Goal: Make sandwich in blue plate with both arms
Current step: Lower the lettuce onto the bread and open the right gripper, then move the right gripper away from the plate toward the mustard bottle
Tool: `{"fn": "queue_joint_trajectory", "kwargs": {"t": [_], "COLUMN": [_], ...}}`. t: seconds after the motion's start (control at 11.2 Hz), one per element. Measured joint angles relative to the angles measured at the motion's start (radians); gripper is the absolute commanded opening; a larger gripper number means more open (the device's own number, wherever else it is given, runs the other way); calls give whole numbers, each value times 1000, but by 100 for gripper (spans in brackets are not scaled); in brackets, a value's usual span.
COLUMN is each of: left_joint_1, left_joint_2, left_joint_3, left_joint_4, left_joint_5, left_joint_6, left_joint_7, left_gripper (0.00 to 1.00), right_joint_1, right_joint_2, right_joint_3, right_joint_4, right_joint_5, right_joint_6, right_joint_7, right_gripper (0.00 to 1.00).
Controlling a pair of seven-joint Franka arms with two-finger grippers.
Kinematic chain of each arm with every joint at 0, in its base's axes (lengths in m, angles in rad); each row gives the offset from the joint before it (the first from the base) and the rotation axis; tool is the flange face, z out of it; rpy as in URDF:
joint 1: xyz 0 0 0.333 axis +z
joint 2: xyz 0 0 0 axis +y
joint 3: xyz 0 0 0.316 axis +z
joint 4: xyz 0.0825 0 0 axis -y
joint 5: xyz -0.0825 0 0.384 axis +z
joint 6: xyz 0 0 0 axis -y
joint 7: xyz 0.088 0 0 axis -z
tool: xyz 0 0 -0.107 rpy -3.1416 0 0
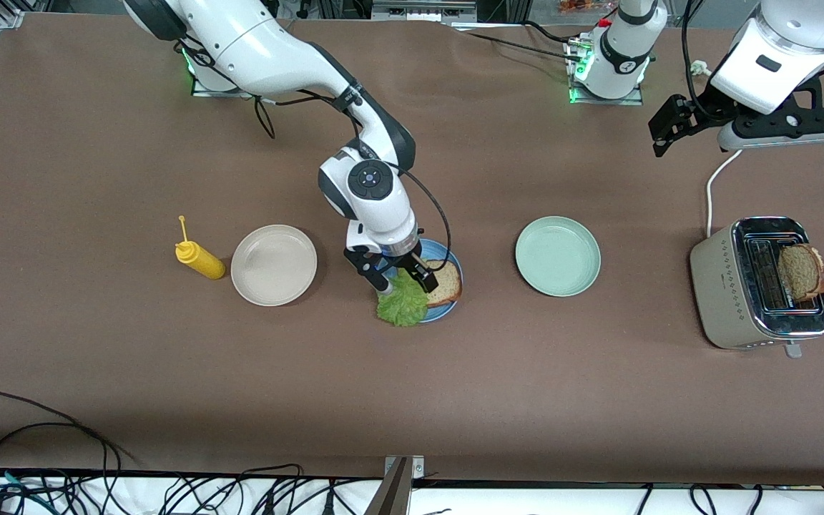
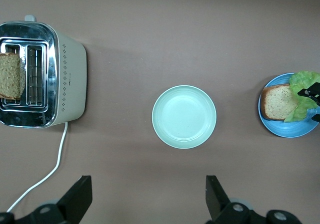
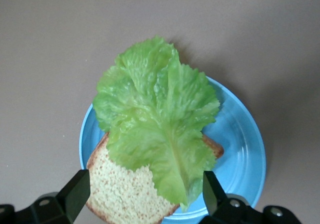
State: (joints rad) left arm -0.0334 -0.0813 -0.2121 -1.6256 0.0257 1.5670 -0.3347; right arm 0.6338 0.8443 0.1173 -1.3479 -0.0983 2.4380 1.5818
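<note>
The blue plate sits mid-table with one brown bread slice on it. A ruffled lettuce leaf lies across the slice and hangs over the plate's rim nearer the front camera. My right gripper hovers open just over them, holding nothing. In the right wrist view the lettuce covers part of the bread on the plate. A second slice stands in the toaster. My left gripper waits open, high over the table toward the left arm's end.
A beige plate and a yellow squeeze bottle stand toward the right arm's end. A pale green plate lies between the blue plate and the toaster. The toaster's white cord runs toward the bases. Loose cables line the front edge.
</note>
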Motion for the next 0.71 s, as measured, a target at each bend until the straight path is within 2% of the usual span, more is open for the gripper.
{"fn": "queue_joint_trajectory", "kwargs": {"t": [0.36, 0.71], "left_joint_1": [0, 0], "left_joint_2": [0, 0], "left_joint_3": [-1, -4], "left_joint_4": [0, 1], "left_joint_5": [0, 0], "left_joint_6": [0, 0], "left_joint_7": [-8, -23], "left_gripper": [100, 100], "right_joint_1": [-6, -33], "right_joint_2": [-32, -69], "right_joint_3": [-18, -163], "right_joint_4": [17, 35], "right_joint_5": [0, -4], "right_joint_6": [-57, -142], "right_joint_7": [6, 4], "right_gripper": [100, 100]}}
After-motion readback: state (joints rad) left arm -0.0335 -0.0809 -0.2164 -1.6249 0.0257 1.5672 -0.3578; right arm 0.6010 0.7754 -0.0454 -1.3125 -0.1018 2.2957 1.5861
